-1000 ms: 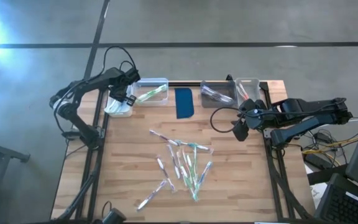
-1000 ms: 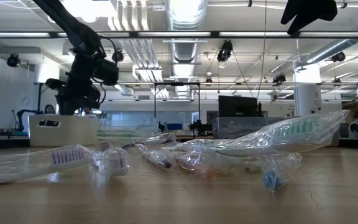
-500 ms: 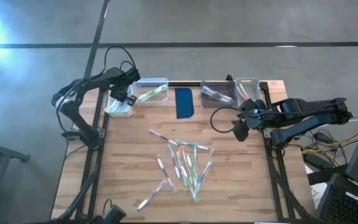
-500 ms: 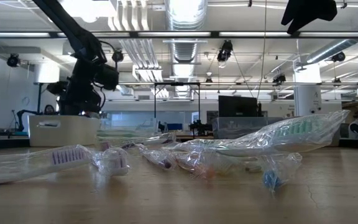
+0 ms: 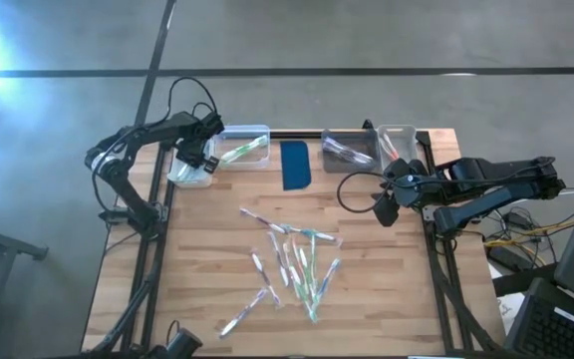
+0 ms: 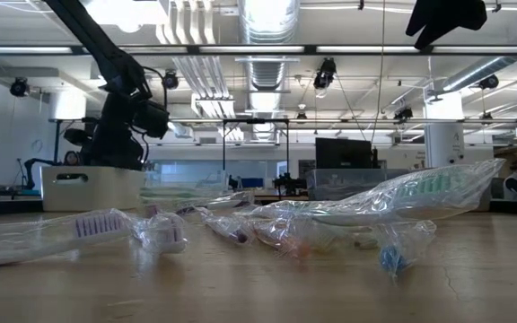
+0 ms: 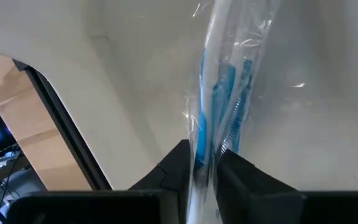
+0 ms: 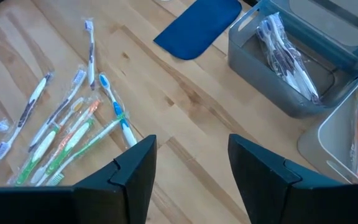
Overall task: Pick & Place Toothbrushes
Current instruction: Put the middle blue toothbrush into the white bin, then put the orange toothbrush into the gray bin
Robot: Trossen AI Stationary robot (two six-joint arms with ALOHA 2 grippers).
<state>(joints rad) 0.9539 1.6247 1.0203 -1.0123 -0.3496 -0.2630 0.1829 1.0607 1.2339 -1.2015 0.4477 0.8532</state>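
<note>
Drop-off step, by my read: left gripper [image 7: 201,171] sits over the white bin [image 5: 189,172] at the surface's far-left corner, w/ a blue wrapped toothbrush [image 7: 219,106] nipped between its jaws, which stand nearly together on the wrapper. To do it well: part the jaws fully, lift straight up so the wrapper doesn't snag. Loose toothbrushes [image 5: 292,264] lie mid-surface. Right gripper [image 8: 188,165] hovers near the grey bin [image 8: 294,59], jaws wide apart, holding nothing.

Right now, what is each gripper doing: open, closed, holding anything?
Left gripper: closed on a wrapped blue toothbrush, over the white bin.
Right gripper: open, empty.
</note>
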